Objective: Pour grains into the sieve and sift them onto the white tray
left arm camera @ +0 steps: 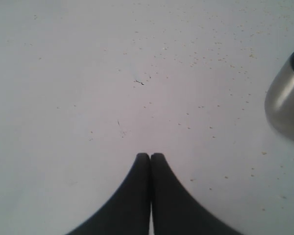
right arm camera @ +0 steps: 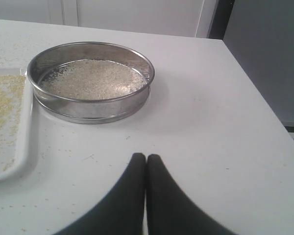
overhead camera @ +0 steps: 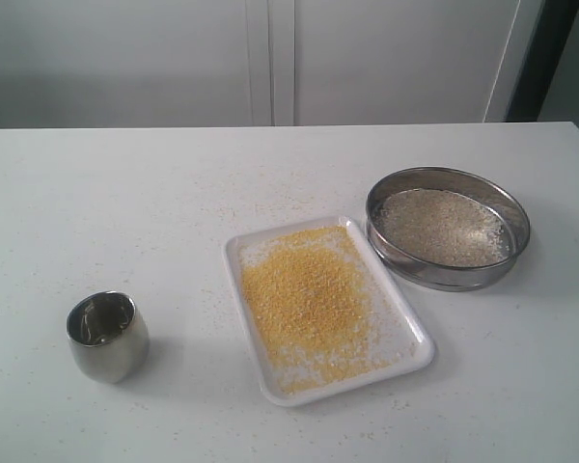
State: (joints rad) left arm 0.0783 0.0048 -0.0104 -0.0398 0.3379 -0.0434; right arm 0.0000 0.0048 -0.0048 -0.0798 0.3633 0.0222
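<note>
With left gripper (left arm camera: 150, 155) and right gripper (right arm camera: 146, 156) pinched empty, could clip the flat white tray (overhead camera: 427, 349), scattering tiny yellow grains (overhead camera: 307, 294).

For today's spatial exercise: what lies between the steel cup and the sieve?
The white tray, covered with yellow grains, as the exterior view shows.

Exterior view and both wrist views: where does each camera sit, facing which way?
Exterior view: off the arms, looking down across the table at steel cup, white tray and sieve; no robot part shows.
Left wrist view: on the left arm, looking down past the shut left gripper at the table, cup at the edge.
Right wrist view: on the right arm, looking past the shut right gripper toward the sieve.
Shared: cup, exterior and left; sieve and tray, exterior and right.
</note>
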